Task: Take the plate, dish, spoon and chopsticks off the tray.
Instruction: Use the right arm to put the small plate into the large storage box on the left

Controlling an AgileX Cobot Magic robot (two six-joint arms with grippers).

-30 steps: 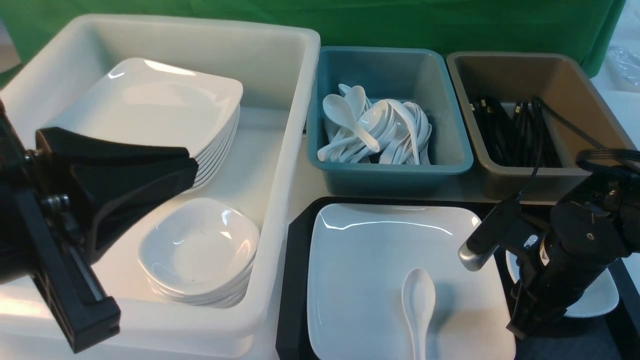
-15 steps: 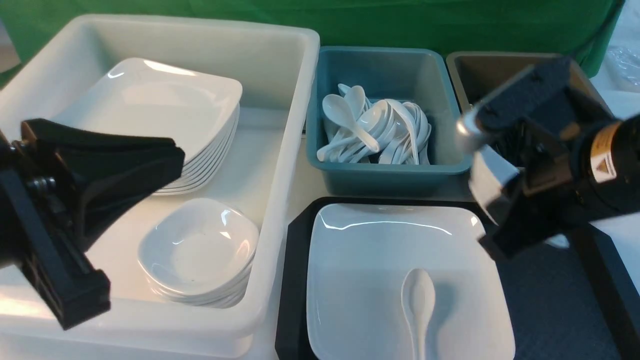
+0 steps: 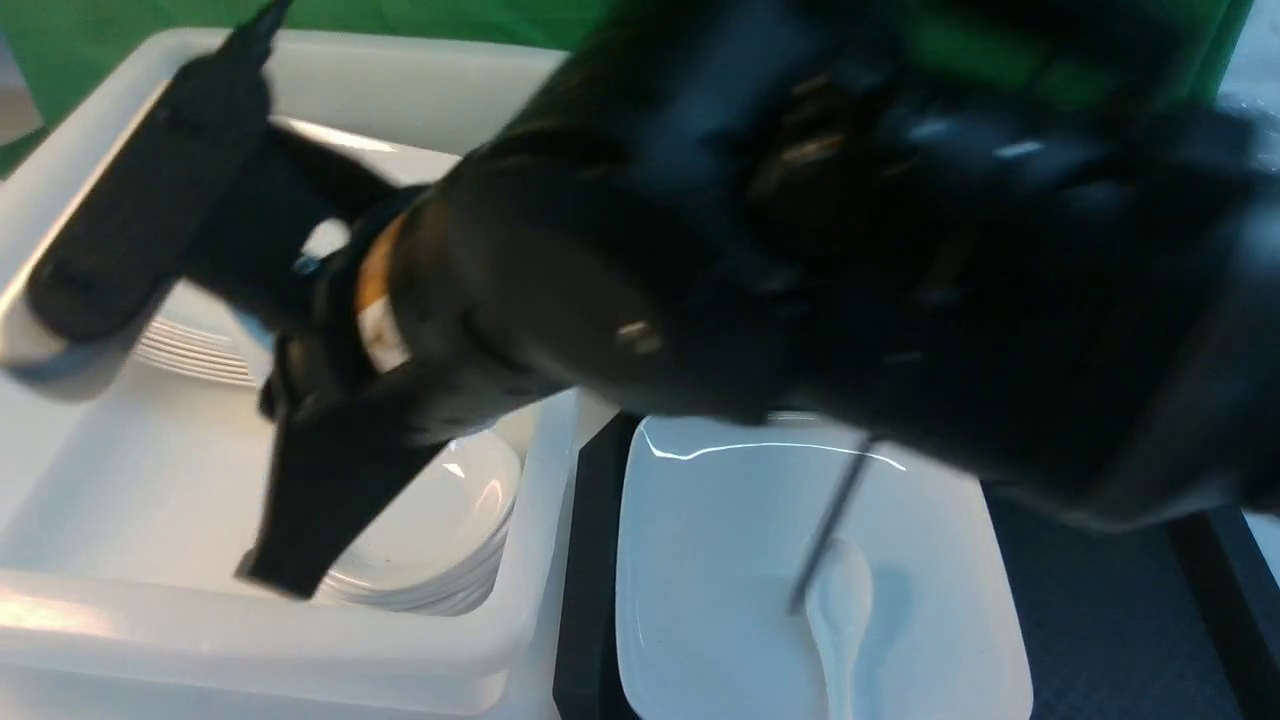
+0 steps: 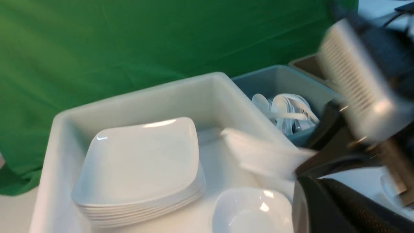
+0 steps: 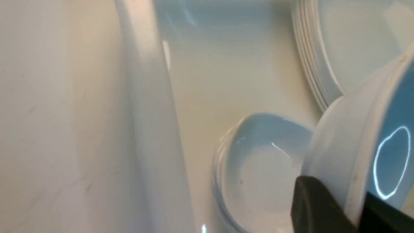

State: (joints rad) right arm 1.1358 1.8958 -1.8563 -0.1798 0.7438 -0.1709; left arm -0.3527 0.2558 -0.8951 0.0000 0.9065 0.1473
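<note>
Over the white tub (image 3: 150,610), at the plate's (image 3: 720,560) nine o'clock, the right gripper (image 5: 351,213) clamps the dish (image 5: 339,145) by its rim, tilted above matching bowls (image 5: 258,168), presumably for stacking; the unseen left gripper is closed.

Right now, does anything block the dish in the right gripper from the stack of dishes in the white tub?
Nothing visible does. The dish, pinched at its rim by the right gripper, hangs over the white tub close to the stack of dishes, with only open air between.
</note>
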